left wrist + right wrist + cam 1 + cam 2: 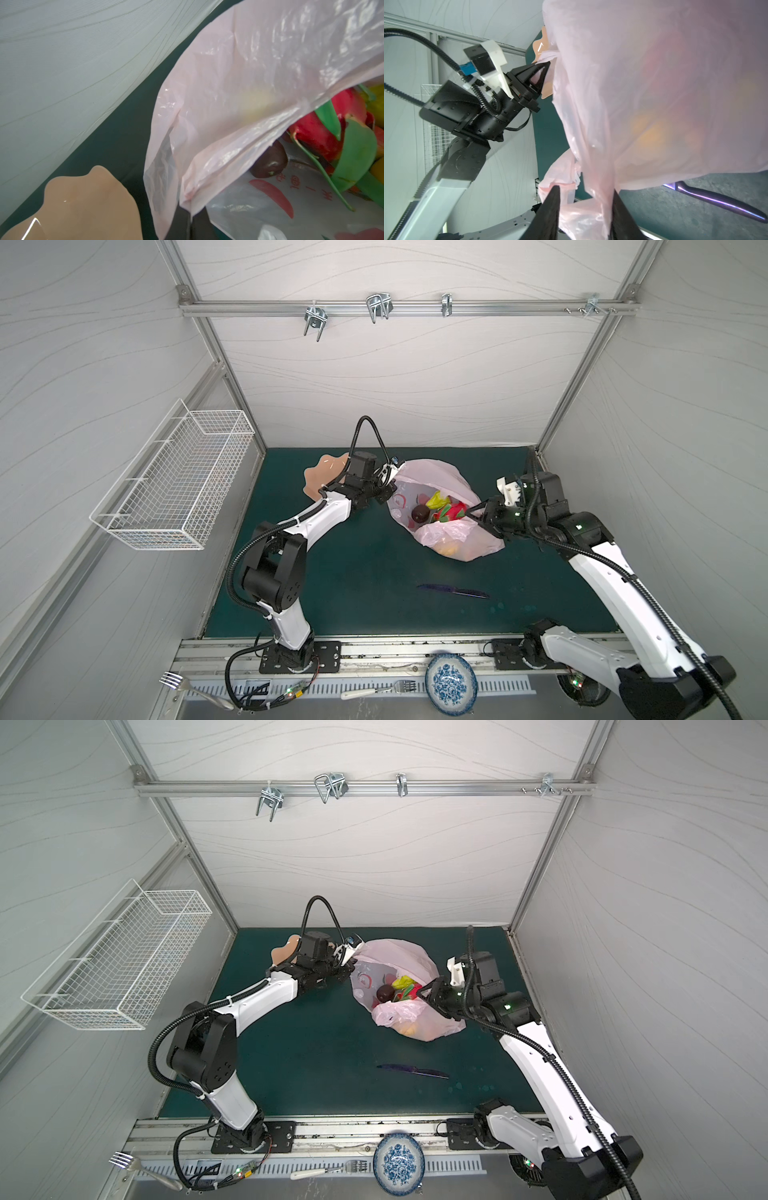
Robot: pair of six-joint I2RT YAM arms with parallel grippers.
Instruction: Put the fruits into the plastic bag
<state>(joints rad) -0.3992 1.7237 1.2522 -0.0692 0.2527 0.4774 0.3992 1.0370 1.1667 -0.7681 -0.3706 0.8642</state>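
Left gripper (192, 215) was clamped shut on the rim of the plastic bag (239, 72), with pink film pinched between its black fingers (182, 225). The right wrist view showed the same pinch from the side. Right gripper (586, 190) had its jaws apart, with bag film draped loosely between its two fingers (553, 209) and nothing squeezed. In both top views the grippers sat at opposite sides of the bag mouth, left one at the far-left edge, right one at the right edge, and the mouth gaped upward between them. The bag lay on the dark green mat (332, 572), toward the back. Fruits visible through the mouth: dark brown round fruit (419, 513), red-green dragon fruit (451, 512) just beside it, yellow fruit (437, 499) behind those. An orange-yellow lump (446, 548) showed through the film at the bag's near end; couldn't tell which fruit. Peach scalloped bowl (322, 477) sat on the mat just behind the left gripper, partly hidden by the arm. Purple knife (453, 591) lay on the mat nearer the front, well apart from the bag.
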